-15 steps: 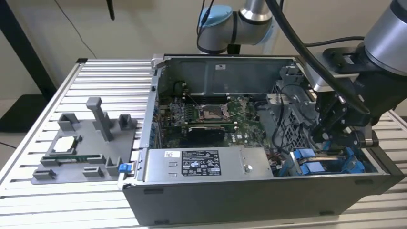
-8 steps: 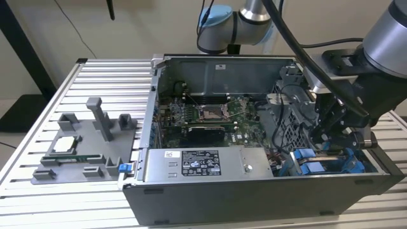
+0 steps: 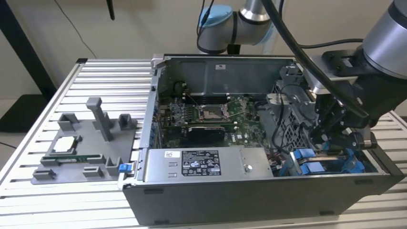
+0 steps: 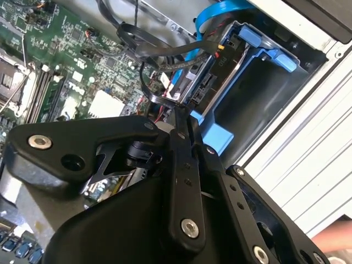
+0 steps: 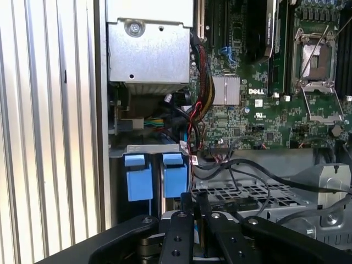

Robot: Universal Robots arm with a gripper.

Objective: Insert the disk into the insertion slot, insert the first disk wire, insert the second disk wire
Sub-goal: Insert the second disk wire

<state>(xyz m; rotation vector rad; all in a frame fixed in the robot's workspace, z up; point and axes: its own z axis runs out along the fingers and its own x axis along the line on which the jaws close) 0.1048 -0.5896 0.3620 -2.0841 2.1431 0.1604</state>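
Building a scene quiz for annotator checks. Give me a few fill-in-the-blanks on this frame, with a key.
1. In the exterior view, the hand hangs over the drive cage at that view's ___ end of the computer case.
2. The two drive carriers side by side in the cage are coloured ___.
3. The grey fixture sits on the slatted table to the exterior view's ___ of the case.

Missing words: right; blue; left.
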